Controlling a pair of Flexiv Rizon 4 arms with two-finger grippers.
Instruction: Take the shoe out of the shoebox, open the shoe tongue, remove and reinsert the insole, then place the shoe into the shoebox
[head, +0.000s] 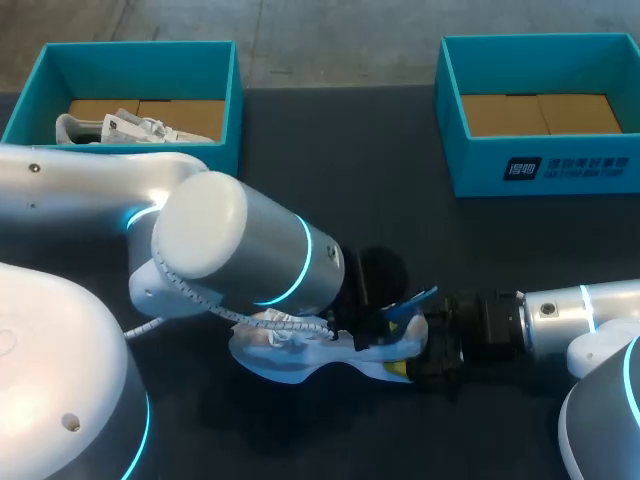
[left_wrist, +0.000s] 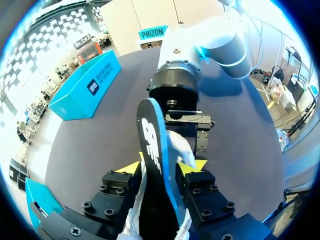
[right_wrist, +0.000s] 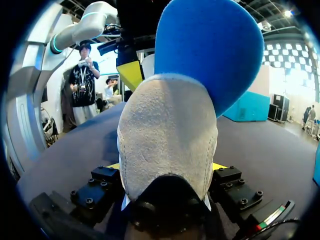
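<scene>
In the head view, the shoe (head: 300, 352) stands upright on the dark table (head: 380, 170), in the near middle and outside both boxes. The left arm (head: 240, 255) reaches over it and covers most of its own gripper. The right arm (head: 575, 310) comes in from the right side, and the right gripper (head: 432, 352) sits at the heel end of the shoe. The blue insole (head: 412, 302) sticks up out of the shoe just beside that gripper. At the far edge stand two teal boxes, well apart. The left box (head: 237, 110) has a second shoe (head: 120, 128) in it, and the right box (head: 480, 165) shows its brown cardboard floor.

In the left wrist view, the left gripper (left_wrist: 162, 167) is part open around the insole (left_wrist: 151, 142). The two yellow fingertips (left_wrist: 131, 168) are on both sides of it, and it stands upright between them. The right arm's gripper is just ahead of it.

In the right wrist view, the right gripper (right_wrist: 167, 167) is clamped on the grey heel of the shoe (right_wrist: 167, 145), with one yellow tip at each side. The insole (right_wrist: 210, 50) rises above the heel, and a yellow tip of the left gripper is close beside it.
</scene>
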